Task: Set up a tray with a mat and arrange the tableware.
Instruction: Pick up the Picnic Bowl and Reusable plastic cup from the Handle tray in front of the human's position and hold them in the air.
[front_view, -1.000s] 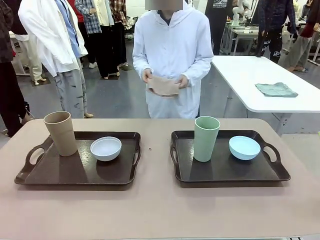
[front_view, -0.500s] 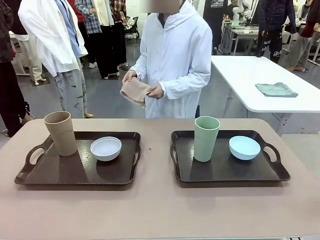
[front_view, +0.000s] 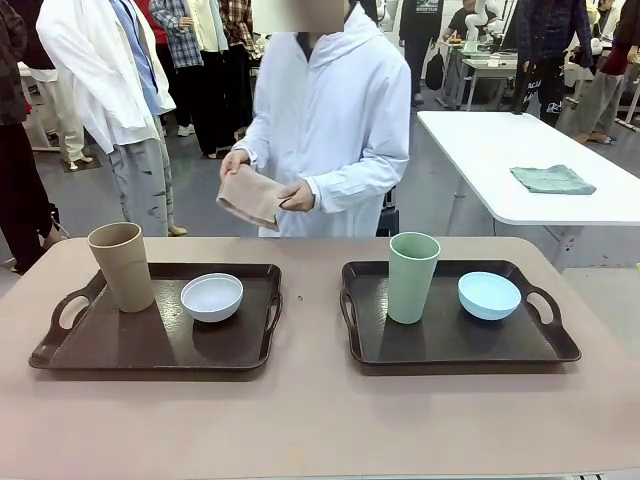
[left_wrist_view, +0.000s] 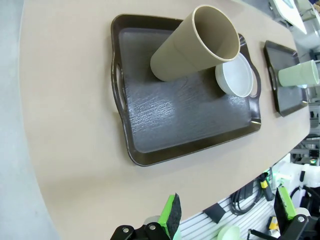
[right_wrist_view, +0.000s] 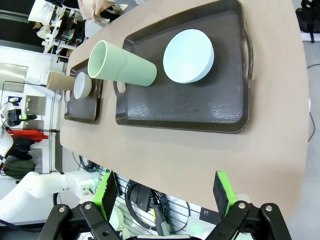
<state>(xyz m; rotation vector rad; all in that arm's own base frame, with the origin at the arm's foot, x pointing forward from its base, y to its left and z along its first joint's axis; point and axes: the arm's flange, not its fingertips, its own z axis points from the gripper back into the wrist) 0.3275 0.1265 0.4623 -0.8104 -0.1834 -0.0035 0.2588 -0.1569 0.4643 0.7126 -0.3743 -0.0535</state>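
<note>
our left claw (left_wrist_view: 226, 210) and right claw (right_wrist_view: 165, 195) are spread, empty. on the counter (front_view: 310, 420), one tray (front_view: 150, 350) holds tan cup (front_view: 122, 265) and white bowl (front_view: 211, 297), a second tray (front_view: 450, 345) green cup (front_view: 412, 277) and blue bowl (front_view: 489, 295). beyond the counter a person (front_view: 330, 110) holds the mat (front_view: 250, 195); we'd likely clear a tray next.

Person (front_view: 332, 120): white hooded long-sleeved coat; left gripper (left_wrist_view: 227, 212) and right gripper (right_wrist_view: 165, 194): black linked fingers (right_wrist_view: 239, 217), green pads (right_wrist_view: 221, 189), round pivot screws (right_wrist_view: 238, 205)

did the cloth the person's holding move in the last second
Yes. The cloth shifted to the robot's left and slightly lower: it was over the gap right of the left tray, and now it is over that tray's right end.
</note>
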